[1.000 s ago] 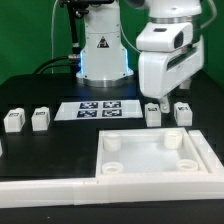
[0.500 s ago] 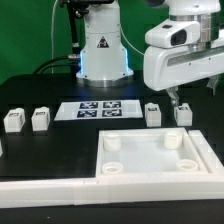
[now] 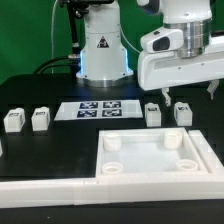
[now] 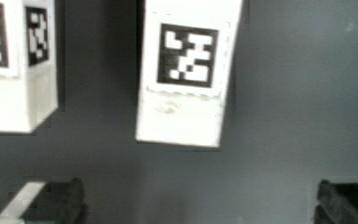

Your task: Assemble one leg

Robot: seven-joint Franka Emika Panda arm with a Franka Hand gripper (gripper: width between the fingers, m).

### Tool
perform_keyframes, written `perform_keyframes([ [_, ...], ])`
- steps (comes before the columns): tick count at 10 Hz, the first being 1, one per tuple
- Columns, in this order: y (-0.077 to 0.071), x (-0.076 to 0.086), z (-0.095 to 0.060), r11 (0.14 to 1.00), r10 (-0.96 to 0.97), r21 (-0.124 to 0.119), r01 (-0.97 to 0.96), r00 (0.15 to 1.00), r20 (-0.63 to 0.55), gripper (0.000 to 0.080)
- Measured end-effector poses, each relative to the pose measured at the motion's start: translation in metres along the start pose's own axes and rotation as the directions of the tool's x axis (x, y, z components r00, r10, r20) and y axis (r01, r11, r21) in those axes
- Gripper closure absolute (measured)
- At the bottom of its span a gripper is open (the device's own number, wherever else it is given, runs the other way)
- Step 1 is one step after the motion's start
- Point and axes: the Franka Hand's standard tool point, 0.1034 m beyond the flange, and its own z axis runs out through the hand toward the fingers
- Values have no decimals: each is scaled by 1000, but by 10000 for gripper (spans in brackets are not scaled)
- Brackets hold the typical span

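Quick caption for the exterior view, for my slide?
Open gripper hovers over two legs beside the marker board; white square piece lies nearer the camera.

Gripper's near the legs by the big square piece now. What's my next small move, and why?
Probably move toward the leg with the fingers open, then lower. The gripper hovers empty short of the leg, which the wrist view shows ahead of the fingers, not between them. The neighbouring leg sits off to one side, apart.
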Motion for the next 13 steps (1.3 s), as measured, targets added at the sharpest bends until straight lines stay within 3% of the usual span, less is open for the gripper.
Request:
perform_keyframes([
  [1,0,-2,2,1000,1,-2,-1,1000,12,150],
  [2,4,-12,2,999,25,-24,-22,989,145,150],
  [4,5,-12,1,997,69,-43,-58,940,334,150],
  [5,4,-4,3,997,76,-46,-63,915,396,150],
  [8,5,1,4,996,85,-47,-70,777,624,150],
  [9,6,-5,3,997,82,-53,-64,710,700,150],
  [11,4,1,8,996,88,-52,-71,710,699,150],
  [13,0,-8,19,995,103,-66,-79,697,710,150],
])
